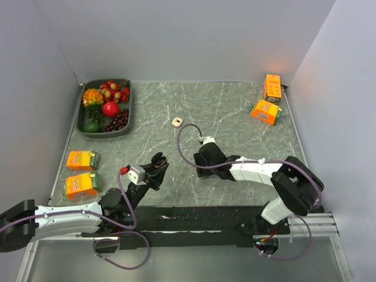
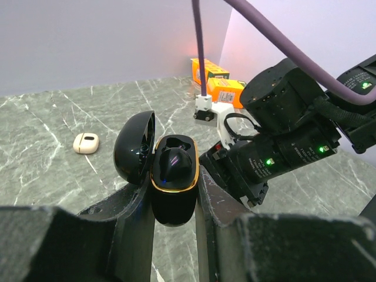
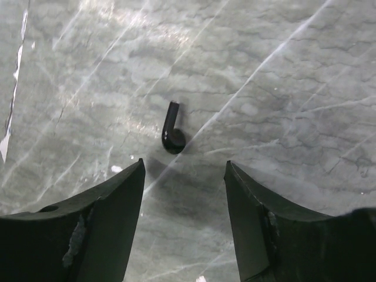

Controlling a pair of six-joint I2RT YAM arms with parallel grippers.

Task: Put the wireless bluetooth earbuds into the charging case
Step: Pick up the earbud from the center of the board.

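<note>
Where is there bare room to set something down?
Bare marble lies along the back, between the fruit tray and the back-right orange cartons, beyond the small white case. Crowded: near centre, where the left gripper holds the charging case and the right gripper hangs open over an earbud.

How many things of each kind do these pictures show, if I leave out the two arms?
Orange boxes: 4
Fruit tray: 1
Small cream case: 1
Black charging case: 1
Loose black earbud: 1
Total: 8
</note>
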